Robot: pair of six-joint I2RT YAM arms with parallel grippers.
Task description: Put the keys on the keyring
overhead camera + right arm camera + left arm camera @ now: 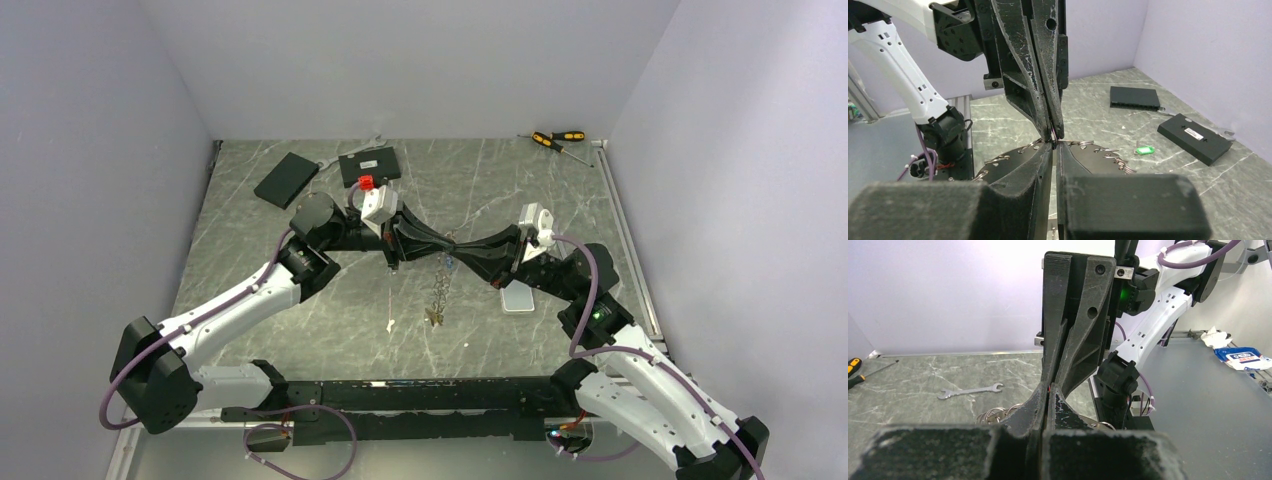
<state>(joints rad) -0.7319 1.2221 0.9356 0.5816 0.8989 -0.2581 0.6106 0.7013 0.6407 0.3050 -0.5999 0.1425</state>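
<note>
My left gripper [440, 250] and right gripper [455, 252] meet tip to tip above the table's middle, both shut. The keyring [438, 295] hangs below the tips, edge-on in the top view. In the right wrist view it is a dark disc [1098, 161] with small metal rings round its rim. Both pairs of fingertips pinch at its upper rim, where a small ring [1054, 134] sits between the left gripper's tips. A green-tagged key [1144, 149] lies loose on the table. Rim rings [993, 415] show beside my left fingers [1035, 402].
Two flat black boxes [286, 180] [369, 167] lie at the back left, with a wrench [970, 391] close by. Screwdrivers [555, 140] lie at the back right. A phone [517, 298] lies under the right arm. A thin metal piece [390, 322] lies left of the keyring.
</note>
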